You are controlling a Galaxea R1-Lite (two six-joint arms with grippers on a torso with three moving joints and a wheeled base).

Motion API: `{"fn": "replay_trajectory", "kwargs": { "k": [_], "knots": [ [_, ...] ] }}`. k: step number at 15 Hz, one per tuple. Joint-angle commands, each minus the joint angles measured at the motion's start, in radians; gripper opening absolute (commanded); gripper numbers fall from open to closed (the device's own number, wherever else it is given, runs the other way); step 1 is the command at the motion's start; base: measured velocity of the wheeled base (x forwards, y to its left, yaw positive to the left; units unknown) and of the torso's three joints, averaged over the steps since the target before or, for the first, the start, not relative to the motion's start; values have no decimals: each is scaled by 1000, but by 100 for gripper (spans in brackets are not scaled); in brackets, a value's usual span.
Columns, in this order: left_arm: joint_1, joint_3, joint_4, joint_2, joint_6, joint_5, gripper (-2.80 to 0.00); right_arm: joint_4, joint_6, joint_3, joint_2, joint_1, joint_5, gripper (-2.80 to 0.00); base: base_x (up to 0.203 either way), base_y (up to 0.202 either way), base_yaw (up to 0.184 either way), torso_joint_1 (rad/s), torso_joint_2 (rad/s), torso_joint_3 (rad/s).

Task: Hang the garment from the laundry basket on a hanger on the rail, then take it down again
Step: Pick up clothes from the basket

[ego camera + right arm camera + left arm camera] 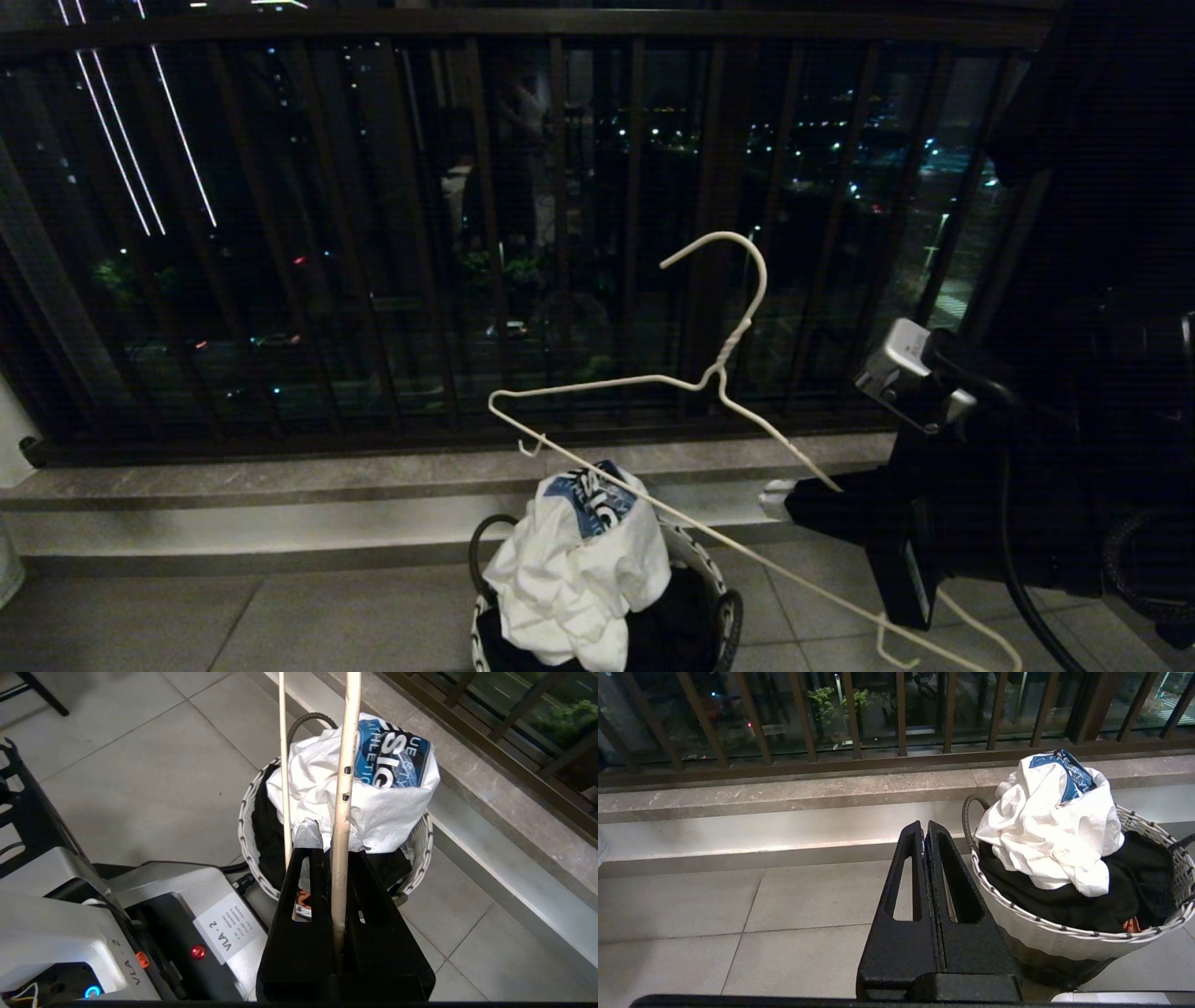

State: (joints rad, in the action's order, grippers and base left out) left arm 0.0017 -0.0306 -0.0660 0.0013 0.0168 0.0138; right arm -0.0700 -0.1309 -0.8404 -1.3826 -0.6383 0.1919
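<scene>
Garment (579, 560), white crumpled T-shirt, blue graphic uppermost, heaped in laundry basket (1045, 933), right pincer (334, 858) gripping hanger (709, 378), left pincer (924, 833) closed

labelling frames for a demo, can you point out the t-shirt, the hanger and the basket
t-shirt (1045, 826), left wrist view, on the bunched white cloth
hanger (723, 362), head view, on its twisted neck
basket (1036, 933), left wrist view, on its white woven wall

Hanger (653, 439) slants above the laundry basket (1064, 933) (heaped full); floor tiles (738, 914) beside lie open.
</scene>
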Motion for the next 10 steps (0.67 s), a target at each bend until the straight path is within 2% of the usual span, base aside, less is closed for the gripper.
{"fn": "replay_trajectory", "kwargs": {
  "k": [1, 10],
  "knots": [
    [0, 0, 0, 0, 0, 0, -280, -1, -1, -3, 0, 3, 1, -280, 0, 0, 0, 0, 0, 0],
    [0, 0, 0, 0, 0, 0, -280, -2, -1, -5, -9, 17, 1, -280, 0, 0, 0, 0, 0, 0]
  ]
}}
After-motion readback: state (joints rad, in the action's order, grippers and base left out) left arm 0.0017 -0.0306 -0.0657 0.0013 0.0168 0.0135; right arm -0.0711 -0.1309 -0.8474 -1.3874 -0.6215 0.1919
